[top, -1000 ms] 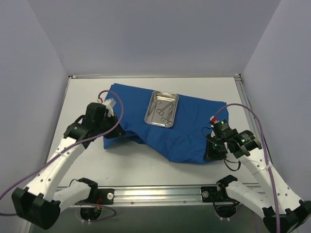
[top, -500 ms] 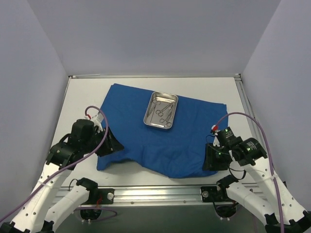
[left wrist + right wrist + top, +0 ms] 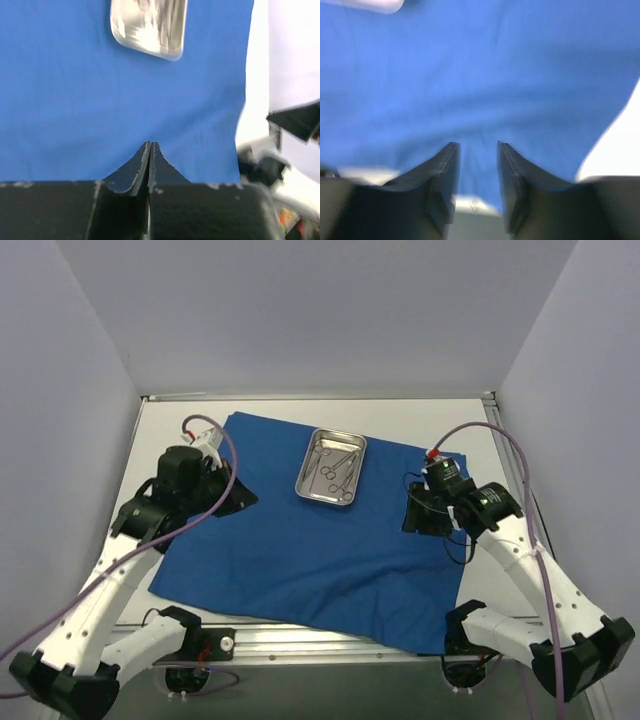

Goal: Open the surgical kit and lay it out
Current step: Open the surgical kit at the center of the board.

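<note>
A blue cloth [image 3: 320,550] is seen spread nearly flat over the middle of the bench [image 3: 460,425], with its near right corner lying over the bench's near edge. A steel tray [image 3: 318,494] is set on the far part of the cloth, and a few scissor-like instruments [image 3: 338,465] are laid in it. The left gripper [image 3: 150,145] is held over the cloth's left edge, fingers pressed together with nothing between them. The right gripper [image 3: 478,146] is held over the right edge, fingers parted by a narrow gap and empty.
</note>
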`<state>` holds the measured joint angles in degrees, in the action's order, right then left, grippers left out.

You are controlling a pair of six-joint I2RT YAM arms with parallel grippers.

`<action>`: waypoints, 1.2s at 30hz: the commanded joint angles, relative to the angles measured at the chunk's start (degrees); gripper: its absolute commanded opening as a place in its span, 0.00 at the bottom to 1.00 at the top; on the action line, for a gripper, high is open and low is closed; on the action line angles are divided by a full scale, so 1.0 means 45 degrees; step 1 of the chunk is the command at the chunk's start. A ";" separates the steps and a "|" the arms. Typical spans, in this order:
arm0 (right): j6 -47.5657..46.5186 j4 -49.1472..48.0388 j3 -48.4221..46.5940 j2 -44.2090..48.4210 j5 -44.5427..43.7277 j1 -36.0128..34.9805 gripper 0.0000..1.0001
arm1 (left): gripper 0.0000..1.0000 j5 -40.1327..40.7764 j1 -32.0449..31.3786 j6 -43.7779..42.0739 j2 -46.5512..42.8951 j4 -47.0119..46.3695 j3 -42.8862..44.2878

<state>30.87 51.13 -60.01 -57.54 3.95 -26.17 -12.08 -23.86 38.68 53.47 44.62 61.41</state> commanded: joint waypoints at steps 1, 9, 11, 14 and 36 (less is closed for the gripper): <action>-0.0023 -0.3269 -0.0609 -0.1718 -0.1971 0.0733 0.33 | 0.02 0.1354 0.0339 -0.1211 0.3414 -0.3526 0.1486; -0.1060 -0.7063 -0.1606 -0.5550 -0.0603 0.4330 0.00 | 0.02 0.0126 0.2798 -0.2518 1.0201 -0.6732 0.6349; -0.1041 -0.7903 -0.1567 -0.6488 -0.0836 0.4798 0.00 | 0.02 -0.0322 0.3132 -0.2657 1.1803 -0.7275 0.7034; -0.1156 -0.8588 -0.1665 -0.7719 -0.1500 0.5151 0.00 | 0.02 -0.0948 0.3582 -0.2229 1.3368 -0.7763 0.8110; -0.1275 -0.9683 -0.2504 -1.2036 -0.1013 0.6090 0.00 | 0.02 -0.1359 0.4032 -0.1368 2.0399 -0.3609 1.4182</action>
<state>25.26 7.70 -69.56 -109.75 0.12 0.69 -16.29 -6.59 32.23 143.55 25.26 120.38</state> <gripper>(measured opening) 0.027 0.031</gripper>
